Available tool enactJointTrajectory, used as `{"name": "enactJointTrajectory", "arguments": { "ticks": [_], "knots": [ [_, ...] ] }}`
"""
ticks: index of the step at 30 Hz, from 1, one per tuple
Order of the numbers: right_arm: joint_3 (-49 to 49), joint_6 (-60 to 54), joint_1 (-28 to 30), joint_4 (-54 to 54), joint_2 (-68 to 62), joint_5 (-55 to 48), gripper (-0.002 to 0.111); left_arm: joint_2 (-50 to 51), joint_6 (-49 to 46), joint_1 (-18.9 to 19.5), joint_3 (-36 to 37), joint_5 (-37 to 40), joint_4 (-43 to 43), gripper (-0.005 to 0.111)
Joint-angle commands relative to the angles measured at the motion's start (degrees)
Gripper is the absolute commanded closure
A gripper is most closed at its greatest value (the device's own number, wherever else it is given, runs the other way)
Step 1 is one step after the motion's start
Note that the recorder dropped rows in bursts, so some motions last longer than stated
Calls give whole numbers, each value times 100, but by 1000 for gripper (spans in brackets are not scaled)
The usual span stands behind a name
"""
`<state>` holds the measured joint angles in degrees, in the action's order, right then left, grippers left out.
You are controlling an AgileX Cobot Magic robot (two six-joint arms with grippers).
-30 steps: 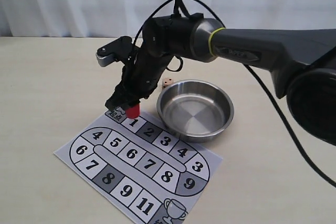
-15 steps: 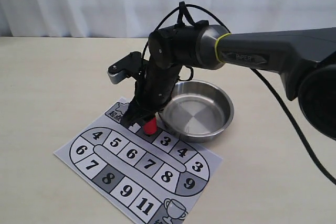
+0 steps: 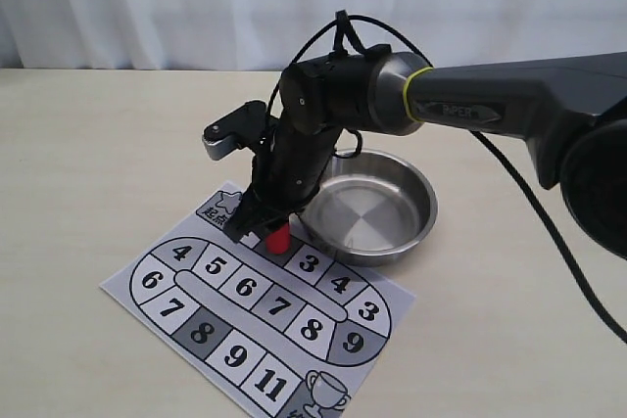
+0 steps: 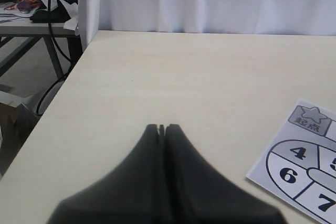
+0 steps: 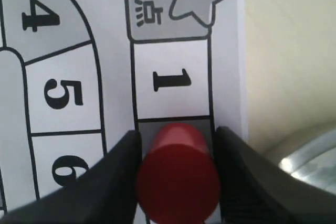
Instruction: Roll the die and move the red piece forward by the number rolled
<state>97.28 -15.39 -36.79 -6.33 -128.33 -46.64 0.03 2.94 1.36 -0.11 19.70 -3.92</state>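
The right pincer [image 5: 176, 139] clamps the red piece [image 5: 178, 179], a plain red cylinder held upright over the grey square after square 1 on the numbered game board [image 3: 245, 310], mid-frame beside the steel bowl [image 3: 416, 227]. The left pincer [image 4: 163, 129] is closed above the worktop [image 4: 184, 77].

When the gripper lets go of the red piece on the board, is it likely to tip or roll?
The red piece is a plain smooth cylinder, so it would probably roll if it fell on its side. It looks taller than wide, so a tilted release may tip it. The right gripper clamps its curved sides, which might slip.
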Motion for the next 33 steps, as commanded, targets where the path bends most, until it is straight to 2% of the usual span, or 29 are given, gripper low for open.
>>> {"name": "enactJointTrajectory", "arguments": {
  "ticks": [1, 3, 8, 19, 22, 27, 29, 33],
  "knots": [
    [-39, 113, 10, -89, 13, 4, 62, -3, 32, -1, 11, -70, 2, 107],
    [-39, 113, 10, -51, 13, -27, 55, -3, 32, -1, 11, -70, 2, 107],
    [185, 127, 10, -50, 79, -50, 47, -3, 32, -1, 11, -70, 2, 107],
    [1109, 836, 10, 279, 195, -825, 48, -3, 32, -1, 11, -70, 2, 107],
    [1192, 1307, 37, 704, 195, -977, 57, -3, 32, -1, 11, -70, 2, 107],
    [1192, 1453, 291, 891, 195, -1060, 93, -3, 32, -1, 11, -70, 2, 107],
    [1192, 1466, 428, 866, 195, -1060, 104, -3, 32, -1, 11, -70, 2, 107],
    [1192, 1838, 813, 866, 195, -1060, 104, -3, 32, -1, 11, -70, 2, 107]
  ]
}}
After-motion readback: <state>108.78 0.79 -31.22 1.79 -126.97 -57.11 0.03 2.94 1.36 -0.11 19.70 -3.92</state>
